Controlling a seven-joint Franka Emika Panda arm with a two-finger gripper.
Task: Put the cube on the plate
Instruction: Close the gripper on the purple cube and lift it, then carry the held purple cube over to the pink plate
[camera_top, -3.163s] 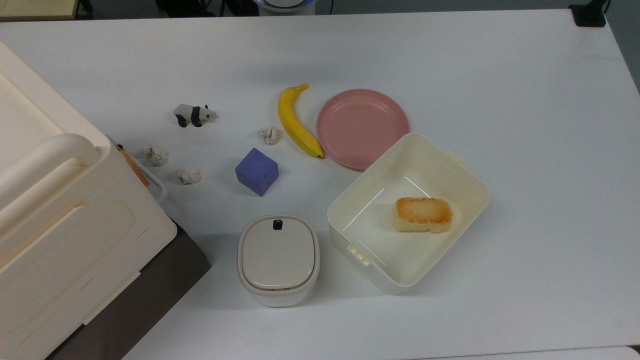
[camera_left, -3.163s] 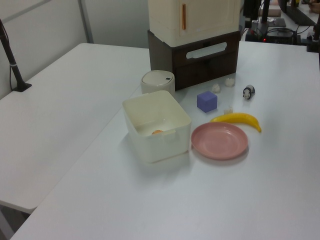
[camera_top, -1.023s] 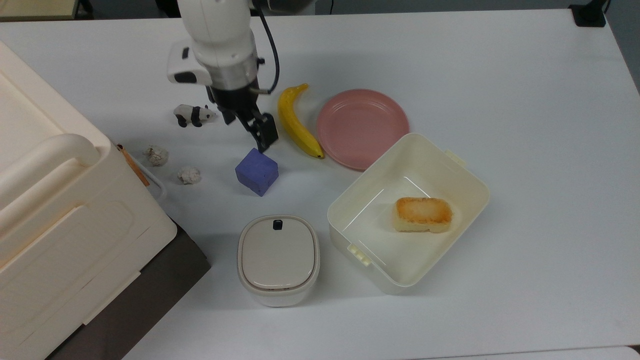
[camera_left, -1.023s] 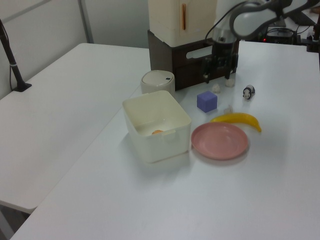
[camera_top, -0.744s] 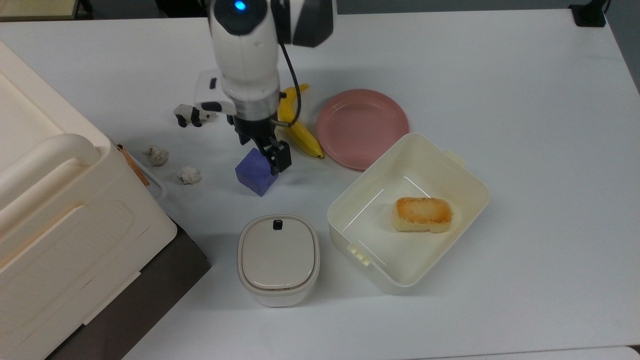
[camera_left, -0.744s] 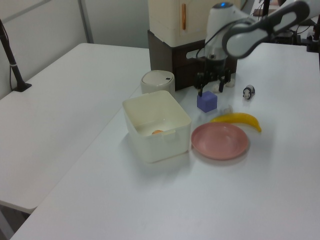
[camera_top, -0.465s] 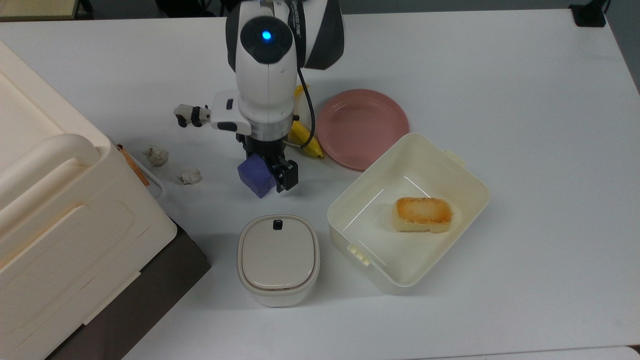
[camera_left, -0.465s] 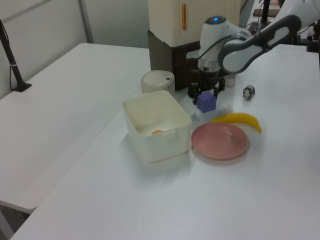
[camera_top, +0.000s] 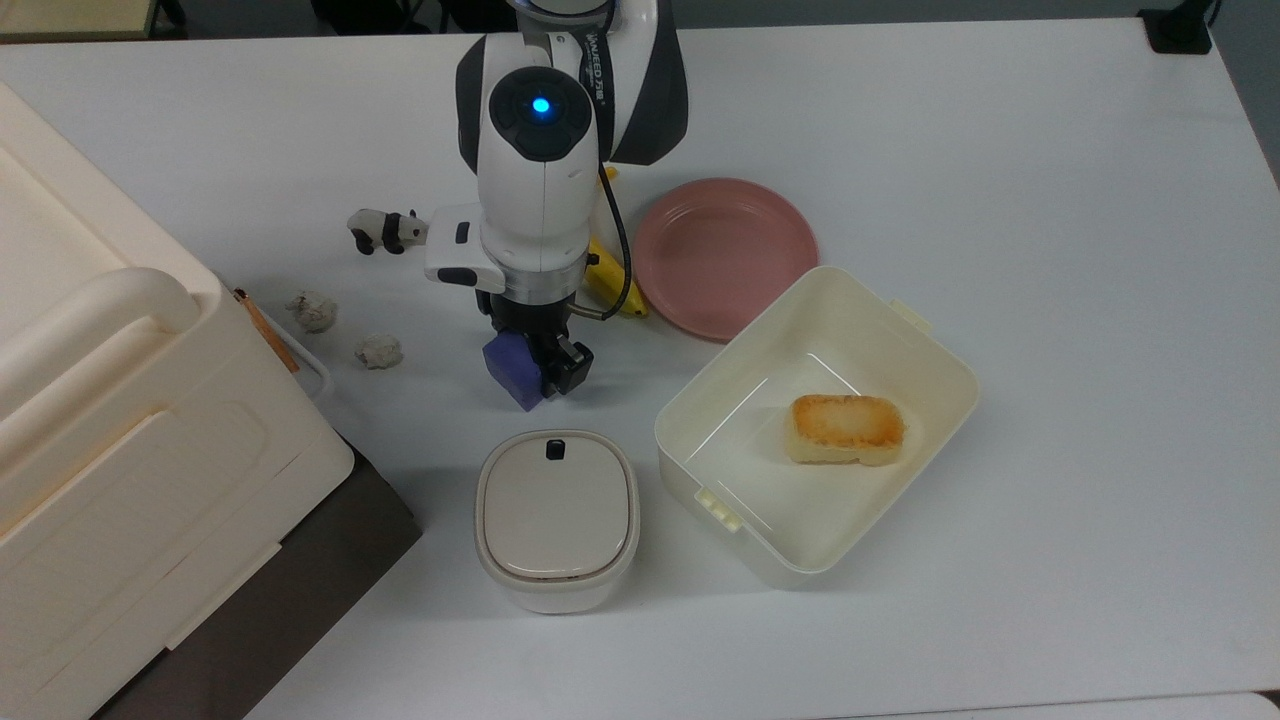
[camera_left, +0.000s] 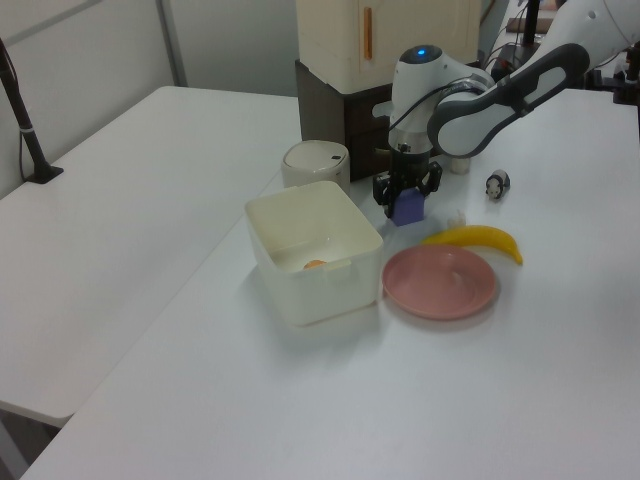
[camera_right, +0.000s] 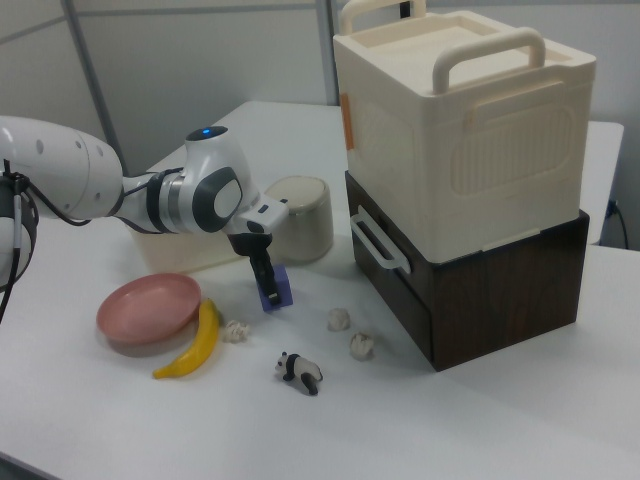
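In the top view, left to right: a cream bin (camera_top: 120, 400) on a dark base filled the left edge, w/ two paper wads (camera_top: 312, 310) beside it on the table (camera_top: 1050, 200) and a toy panda (camera_top: 385, 231) farther back. Next came the arm, reaching down over the cube (camera_top: 513, 370). The gripper (camera_top: 540, 370) straddled the cube, fingers (camera_top: 570, 368) spread about cube-width, one on each side; couldn't tell if they were pressing it yet. The cube sat on the table, just behind a lidded pot (camera_top: 556, 518) and well apart from the plate (camera_top: 725, 255). A banana (camera_top: 603, 280), partly under the arm, lay btwn cube and plate, just beside the plate's rim. The plate was bare, touching or nearly touching the back corner of an open box (camera_top: 815, 420), which held a bread piece (camera_top: 848, 428). In the left view the gripper (camera_left: 407, 195) hung over the cube (camera_left: 408, 208), w/ the plate (camera_left: 440, 283) nearer the camera.
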